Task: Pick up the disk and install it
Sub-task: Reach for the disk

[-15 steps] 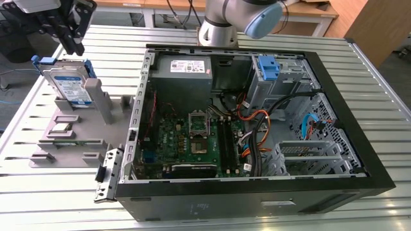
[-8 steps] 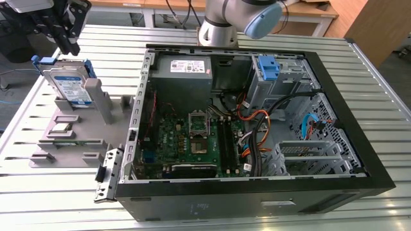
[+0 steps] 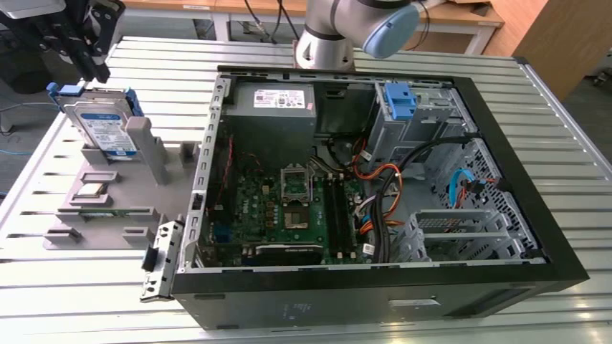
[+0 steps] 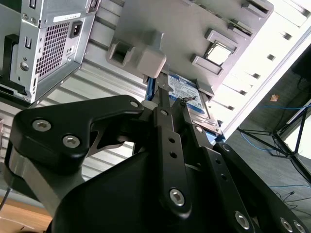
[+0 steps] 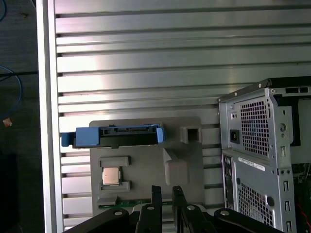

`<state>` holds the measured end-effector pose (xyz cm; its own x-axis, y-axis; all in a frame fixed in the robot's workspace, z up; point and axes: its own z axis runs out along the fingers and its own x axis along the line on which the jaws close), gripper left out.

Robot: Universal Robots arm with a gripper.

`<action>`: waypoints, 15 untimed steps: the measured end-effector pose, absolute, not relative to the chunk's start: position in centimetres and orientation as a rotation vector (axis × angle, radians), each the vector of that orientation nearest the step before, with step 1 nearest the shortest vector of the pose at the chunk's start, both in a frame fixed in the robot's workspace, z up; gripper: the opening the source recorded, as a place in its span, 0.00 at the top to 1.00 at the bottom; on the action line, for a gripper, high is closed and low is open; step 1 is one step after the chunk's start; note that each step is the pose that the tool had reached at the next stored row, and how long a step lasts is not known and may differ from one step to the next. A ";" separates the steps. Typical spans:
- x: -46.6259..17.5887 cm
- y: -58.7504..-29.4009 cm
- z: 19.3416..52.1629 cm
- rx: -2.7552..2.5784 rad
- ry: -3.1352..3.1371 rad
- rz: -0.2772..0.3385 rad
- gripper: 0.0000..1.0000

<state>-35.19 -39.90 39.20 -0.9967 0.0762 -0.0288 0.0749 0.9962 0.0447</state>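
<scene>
The disk [image 3: 103, 127] stands on edge in a grey holder [image 3: 115, 215] at the exterior view's left, beside the open computer case [image 3: 564, 265]. It is a silver drive with a white-and-blue label in a blue carrier, and its blue edge [image 5: 116, 136] faces up in the first wrist view. My black gripper [image 3: 96, 72] hangs just above and behind the disk's top edge, apart from it. Its fingers [image 4: 165, 114] sit close together with nothing between them. In the second wrist view the disk's label [image 4: 187, 99] lies just beyond the fingertips.
The holder also carries a processor chip [image 5: 111, 175] and a memory stick [image 3: 100, 213]. Inside the case are a grey power supply [image 3: 272, 107], the motherboard [image 3: 287, 208], cables and a drive bay with a blue bracket [image 3: 402, 100]. The slatted metal table [image 3: 77, 308] drops off at its left edge.
</scene>
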 end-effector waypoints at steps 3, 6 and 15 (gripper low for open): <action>-35.5 -39.9 39.2 0.118 3.108 0.068 0.76; -35.5 -39.9 39.2 0.117 3.108 0.068 0.76; -35.6 -39.9 39.2 0.118 3.108 0.068 0.78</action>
